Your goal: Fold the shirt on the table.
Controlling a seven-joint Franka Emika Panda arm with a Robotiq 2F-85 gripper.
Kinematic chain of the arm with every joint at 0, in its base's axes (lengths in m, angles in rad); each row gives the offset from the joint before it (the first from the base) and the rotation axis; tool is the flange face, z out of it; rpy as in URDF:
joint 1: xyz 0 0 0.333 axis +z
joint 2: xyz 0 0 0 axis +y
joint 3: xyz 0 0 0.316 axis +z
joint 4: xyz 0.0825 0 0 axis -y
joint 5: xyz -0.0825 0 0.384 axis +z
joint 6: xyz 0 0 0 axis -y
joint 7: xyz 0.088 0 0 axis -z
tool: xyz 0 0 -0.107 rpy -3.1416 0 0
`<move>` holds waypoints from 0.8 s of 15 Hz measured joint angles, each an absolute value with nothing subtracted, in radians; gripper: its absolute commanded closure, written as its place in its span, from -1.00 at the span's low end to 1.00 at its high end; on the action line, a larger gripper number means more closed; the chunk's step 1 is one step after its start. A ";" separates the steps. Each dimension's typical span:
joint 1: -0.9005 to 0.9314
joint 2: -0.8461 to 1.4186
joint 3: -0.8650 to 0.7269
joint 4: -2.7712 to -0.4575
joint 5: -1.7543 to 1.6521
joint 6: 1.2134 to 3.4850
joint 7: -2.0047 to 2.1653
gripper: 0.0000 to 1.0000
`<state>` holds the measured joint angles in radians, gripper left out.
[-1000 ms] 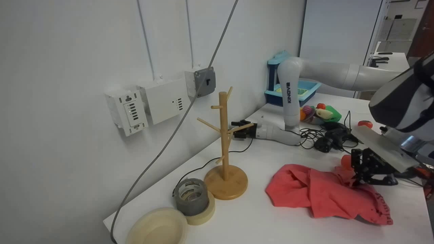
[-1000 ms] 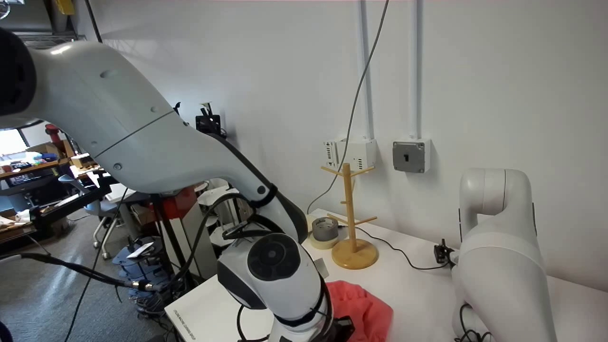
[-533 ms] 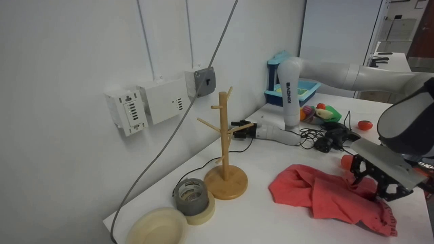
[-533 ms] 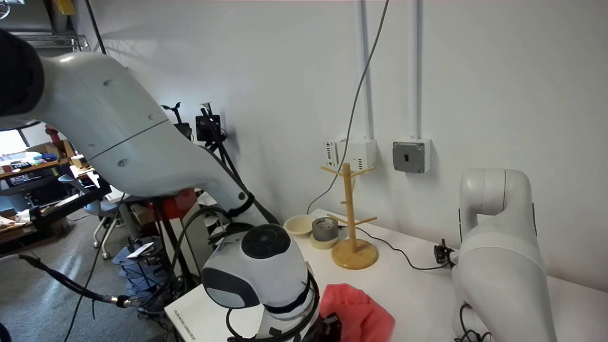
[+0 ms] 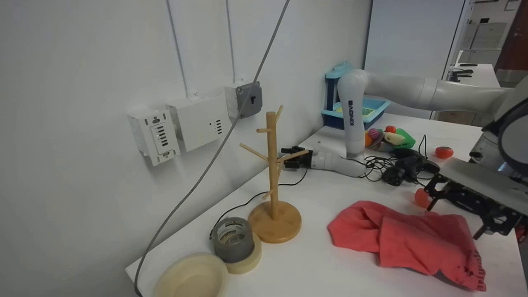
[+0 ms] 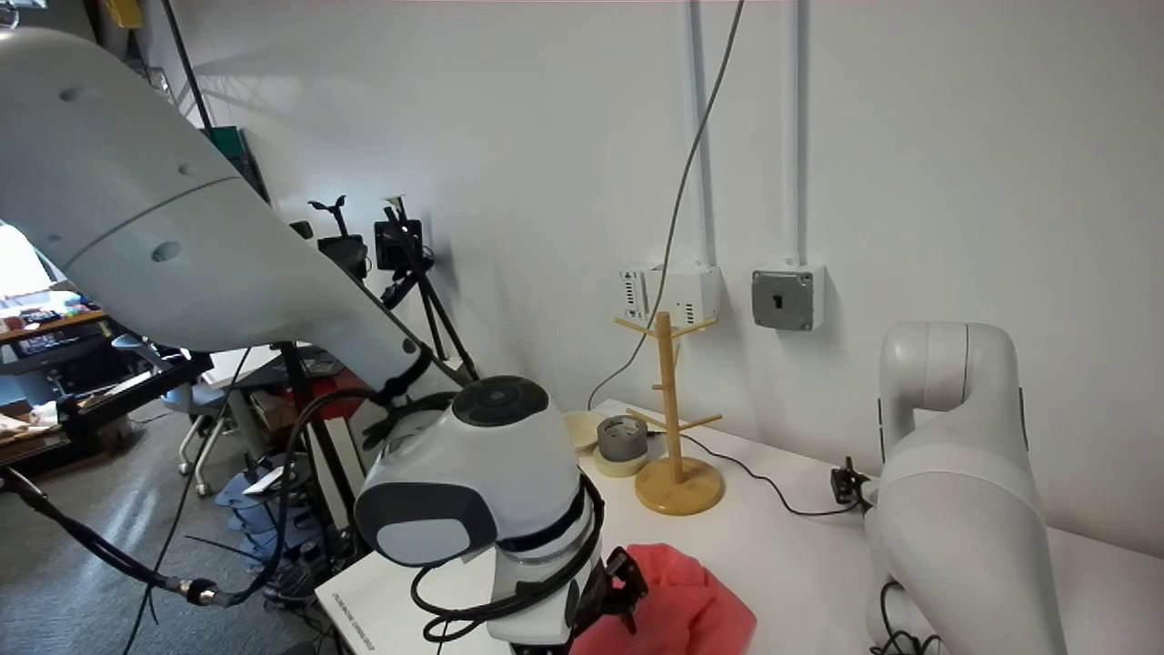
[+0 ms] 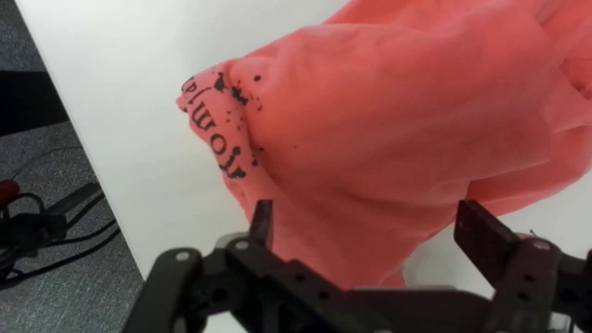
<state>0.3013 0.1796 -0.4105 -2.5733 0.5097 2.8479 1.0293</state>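
1. A salmon-red cloth T-shirt (image 5: pixel 412 243), printed with dark lettering, is laid in loose, uneven creases on a large, white, smooth-topped table (image 5: pixel 297 272). It is shown in both exterior views.
2. In the wrist view, the lettered end is turned toward the table's straight edge and is seen apart from it; beyond that edge, grey carpeted floor (image 7: pixel 83 300) is shown.
3. A black two-fingered gripper (image 7: pixel 364 210) is held over the side of the shirt, with its fingers (image 7: pixel 262 222) spread well apart. Cloth is seen in the gap between them; whether it is touched by the fingertips cannot be told.
4. The gripper is carried by a white robot arm (image 6: pixel 523 464) banded in black, by which part of the shirt is covered in an exterior view.
5. In an exterior view, a rounded orange-red object (image 5: pixel 421 199) is shown just behind the shirt, partly hidden by the gripper.
6. To the left of the shirt there, a tan wooden mug tree (image 5: pixel 272 173) is stood upright on its round base. Just beside it, a grey roll of tape (image 5: pixel 233 249) is stacked on a cream roll of tape (image 5: pixel 245 267), and a round cream bowl (image 5: pixel 192 284) is placed next to them.
7. Farther back, a pale grey robot arm (image 5: pixel 351 107) lettered "KINOVA" is seen, with a black handheld controller (image 5: pixel 406 167) near it.
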 measured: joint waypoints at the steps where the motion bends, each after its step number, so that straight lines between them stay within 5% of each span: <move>1: 0.314 0.154 -0.432 -2.584 0.445 2.839 1.052 -1.00; 5: 0.332 0.034 -0.465 -2.613 0.237 2.753 1.078 -1.00; 12: 0.109 -0.206 -0.169 -2.626 0.089 2.472 0.926 -1.00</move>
<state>0.1090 -0.2062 -0.1693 -2.6263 0.0891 2.4724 0.9261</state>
